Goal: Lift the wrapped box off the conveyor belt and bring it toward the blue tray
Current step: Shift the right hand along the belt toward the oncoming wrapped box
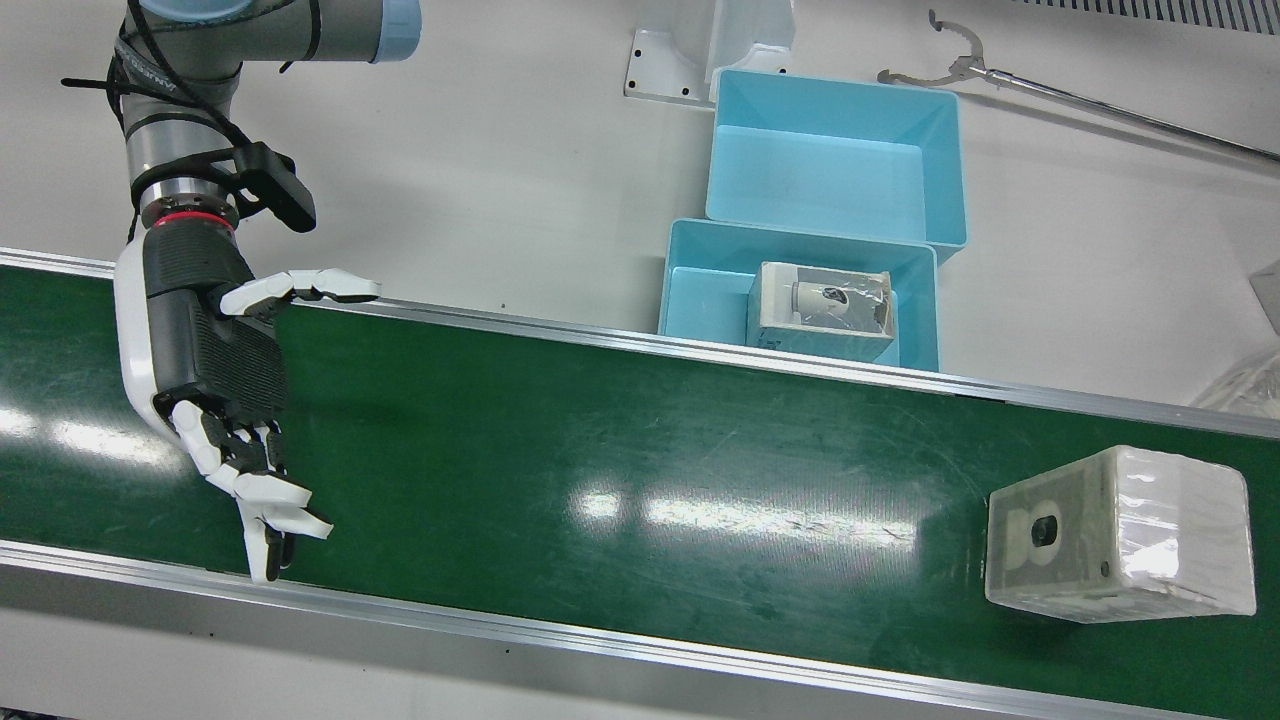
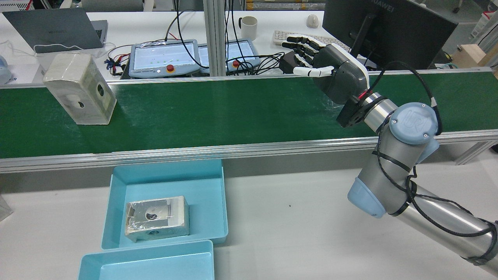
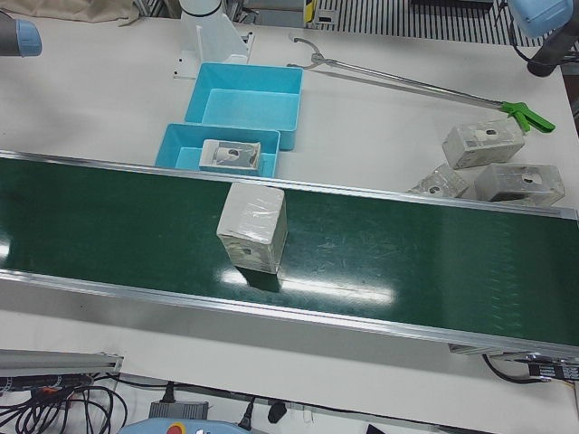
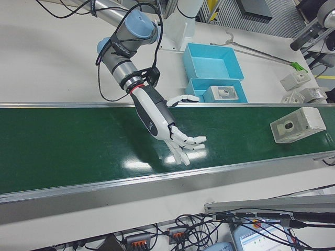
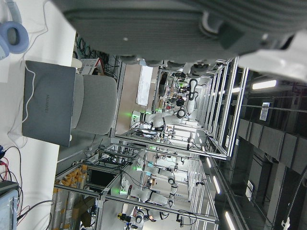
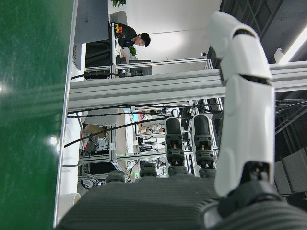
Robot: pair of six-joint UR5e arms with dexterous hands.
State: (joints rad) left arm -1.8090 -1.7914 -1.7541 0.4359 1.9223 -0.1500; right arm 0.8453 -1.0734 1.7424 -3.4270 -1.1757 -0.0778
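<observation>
The wrapped box (image 1: 1120, 535) stands untouched on the conveyor belt (image 1: 620, 470), well apart from the right hand (image 1: 225, 400), which hangs over the belt, fingers spread and empty, so pickup and carry to the blue tray (image 1: 700, 285) remain.

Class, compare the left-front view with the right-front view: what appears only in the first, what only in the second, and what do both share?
Only the left-front view shows the beige cloth at the far edge of the white table.

Only the right-front view shows the right hand, open, fingers spread above the belt.

Both show the green conveyor belt, the wrapped box on it, the two blue trays, and the box in the nearer tray.
</observation>
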